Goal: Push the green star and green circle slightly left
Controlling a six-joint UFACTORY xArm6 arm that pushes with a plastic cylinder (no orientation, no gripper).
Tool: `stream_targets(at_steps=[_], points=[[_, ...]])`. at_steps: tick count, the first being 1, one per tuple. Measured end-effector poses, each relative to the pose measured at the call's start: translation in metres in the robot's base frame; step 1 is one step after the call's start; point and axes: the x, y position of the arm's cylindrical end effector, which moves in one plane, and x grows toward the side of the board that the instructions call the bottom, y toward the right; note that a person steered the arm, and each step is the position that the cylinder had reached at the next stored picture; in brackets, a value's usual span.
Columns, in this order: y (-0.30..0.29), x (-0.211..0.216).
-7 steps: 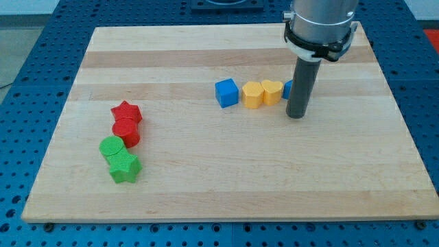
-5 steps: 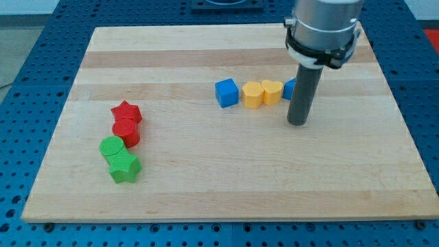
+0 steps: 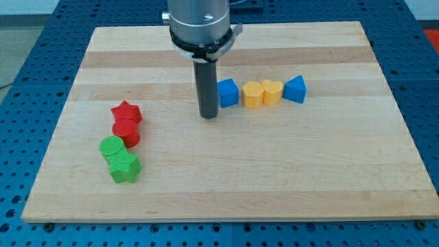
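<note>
Reading from the view's left: a cluster of four blocks sits on the wooden counter (image 3: 343,178) near its left side. The red star (image 3: 127,111) lies uppermost, touching a red round block (image 3: 127,130) just below it. Touching that block's lower left is the green circle (image 3: 111,147), and the green star (image 3: 125,167) sits against the circle's lower right. The green pair thus forms a short line whose long axis runs from upper left to lower right; the way the star's arms point cannot be made out reliably.

Toward the centre, my tip (image 3: 208,116) rests on the counter, well apart from the green pair, up and to their right. It stands just left of and slightly below the blue cube (image 3: 227,92), close to it; whether they touch cannot be told.

A row continues to the view's right: a yellow block (image 3: 253,94) of angular outline, a yellow heart (image 3: 272,91) touching it, then a blue triangular block (image 3: 295,89) beside the heart.

The arm carries no jaws, only the rod, which holds nothing.
</note>
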Motion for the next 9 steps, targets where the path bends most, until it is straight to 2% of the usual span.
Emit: stream_targets(at_steps=[2, 3, 4, 5, 6, 7, 9], points=[[-0.007, 0.093], [-0.051, 0.120], [-0.096, 0.122], [-0.117, 0.124], [-0.100, 0.122], [-0.108, 0.122], [-0.163, 0.121]])
